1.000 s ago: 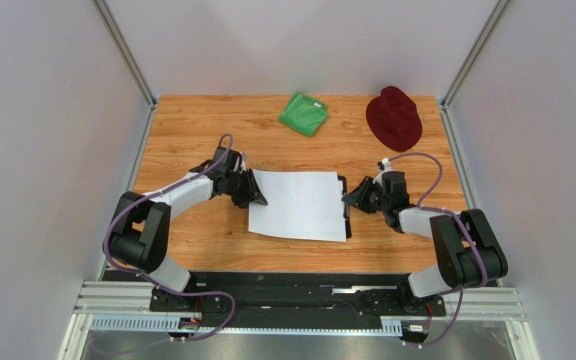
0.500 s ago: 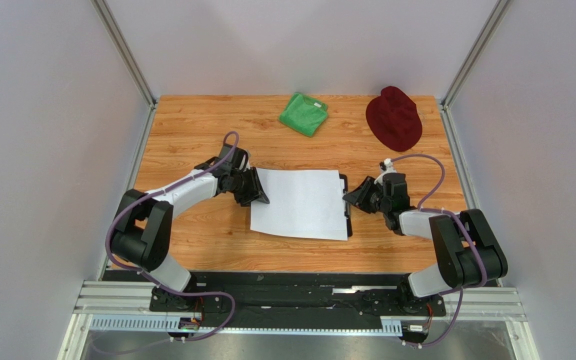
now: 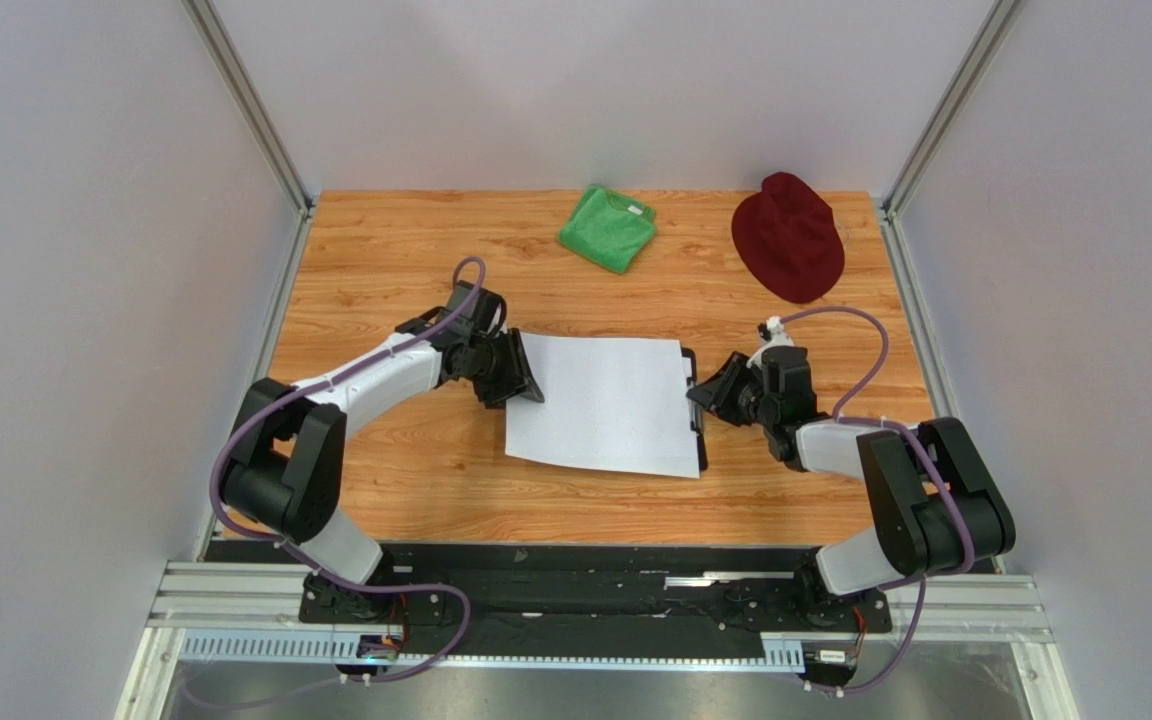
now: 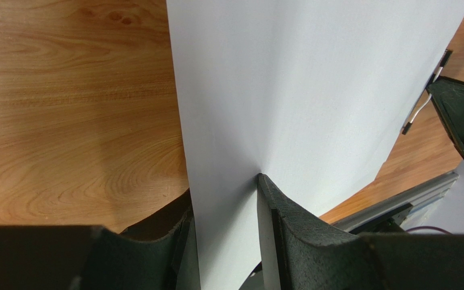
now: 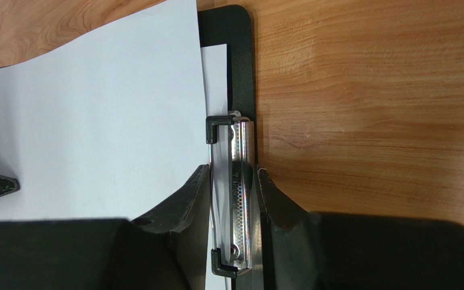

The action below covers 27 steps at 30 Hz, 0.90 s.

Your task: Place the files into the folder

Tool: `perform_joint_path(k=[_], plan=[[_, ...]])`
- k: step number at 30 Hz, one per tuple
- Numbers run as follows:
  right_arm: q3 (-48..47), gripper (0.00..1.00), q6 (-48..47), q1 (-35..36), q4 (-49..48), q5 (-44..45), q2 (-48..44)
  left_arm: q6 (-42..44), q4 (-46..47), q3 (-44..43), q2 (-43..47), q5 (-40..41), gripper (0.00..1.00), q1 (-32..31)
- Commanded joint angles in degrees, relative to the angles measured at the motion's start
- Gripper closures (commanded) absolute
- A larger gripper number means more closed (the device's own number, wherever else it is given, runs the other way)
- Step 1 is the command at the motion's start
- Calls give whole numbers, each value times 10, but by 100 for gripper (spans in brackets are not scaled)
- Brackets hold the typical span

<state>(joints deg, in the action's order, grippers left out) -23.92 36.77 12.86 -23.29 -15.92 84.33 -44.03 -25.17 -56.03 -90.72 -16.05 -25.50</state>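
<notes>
Jaws L/R clamp files, folder clip; cloth, hat apart

Bright, even overhead light — only soft, short shadows fall on the table. The white sheets show faint grey shading, the metal clip glints, and the 2 wrist views go out of focus along their bottom edges.
</notes>
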Motion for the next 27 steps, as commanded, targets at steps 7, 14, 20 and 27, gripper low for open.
perform_joint_path(k=[7, 14, 20, 27], plan=[[-13, 100, 10, 34, -45, -76, 10, -24, 54, -31, -5, -35, 47, -40], [-13, 100, 1, 38, -47, -78, 16, -16, 53, -43, -27, -35, 43, -41], [-23, 100, -32, 43, -12, -75, 13, 10, 24, -79, -46, -28, 41, -41], [-43, 100, -57, 50, 19, -72, 18, 10, 32, -80, -55, -52, 34, -45]])
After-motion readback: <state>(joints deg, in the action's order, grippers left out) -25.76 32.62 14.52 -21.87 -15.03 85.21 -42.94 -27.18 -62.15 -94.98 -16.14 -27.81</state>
